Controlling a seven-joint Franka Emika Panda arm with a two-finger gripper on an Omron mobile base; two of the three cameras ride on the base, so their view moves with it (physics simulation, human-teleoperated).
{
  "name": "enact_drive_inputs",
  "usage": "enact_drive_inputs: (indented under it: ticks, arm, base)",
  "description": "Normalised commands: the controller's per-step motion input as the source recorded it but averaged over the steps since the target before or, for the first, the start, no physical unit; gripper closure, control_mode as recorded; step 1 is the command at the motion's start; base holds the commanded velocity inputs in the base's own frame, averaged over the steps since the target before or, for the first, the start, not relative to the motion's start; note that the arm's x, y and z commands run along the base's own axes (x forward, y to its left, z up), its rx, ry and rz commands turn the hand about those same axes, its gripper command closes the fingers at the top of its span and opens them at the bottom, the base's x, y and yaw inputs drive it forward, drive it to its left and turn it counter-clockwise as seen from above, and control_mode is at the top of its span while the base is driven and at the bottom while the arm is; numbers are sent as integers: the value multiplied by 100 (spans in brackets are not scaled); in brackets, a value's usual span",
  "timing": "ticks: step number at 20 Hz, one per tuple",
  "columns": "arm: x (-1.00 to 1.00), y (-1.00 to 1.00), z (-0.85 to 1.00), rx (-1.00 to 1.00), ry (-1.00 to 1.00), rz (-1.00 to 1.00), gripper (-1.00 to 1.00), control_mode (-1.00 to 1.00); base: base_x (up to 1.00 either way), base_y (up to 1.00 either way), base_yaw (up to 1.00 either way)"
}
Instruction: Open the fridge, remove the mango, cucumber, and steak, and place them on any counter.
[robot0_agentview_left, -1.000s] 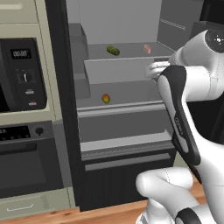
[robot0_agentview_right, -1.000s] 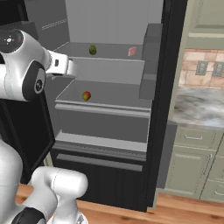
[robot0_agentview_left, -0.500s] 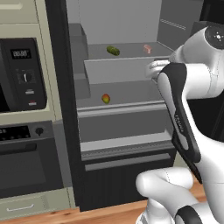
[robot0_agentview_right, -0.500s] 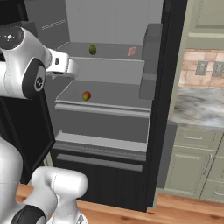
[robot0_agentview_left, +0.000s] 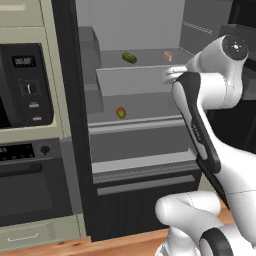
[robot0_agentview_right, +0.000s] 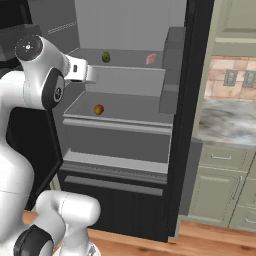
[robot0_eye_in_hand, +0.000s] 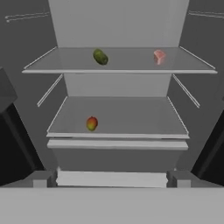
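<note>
In the left base view the fridge (robot0_agentview_left: 75, 150) stood open, its grey shelves exposed. The cucumber (robot0_agentview_left: 129, 58) lay on the upper shelf with the steak (robot0_agentview_left: 169, 56) to its right, and the mango (robot0_agentview_left: 120, 112) sat on the shelf below, near the front edge. The arm's white hand reached toward the upper shelf; the fingers were not visible there. In the right base view the counter (robot0_agentview_right: 227, 127) lay to the right of the fridge, past its door. In the hand view both shelves faced the camera from well back, nothing was held, and the gripper's fingers were spread wide.
</note>
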Motion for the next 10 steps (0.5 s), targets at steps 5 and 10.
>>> enact_drive_inputs:
  ticks: [5,10]
  arm:
    - [5,-11,1,0,0,0,-100,-100]
    - [0,-4,8,0,0,0,-100,100]
  base:
    - [0,0,0]
    - [10,0,0]
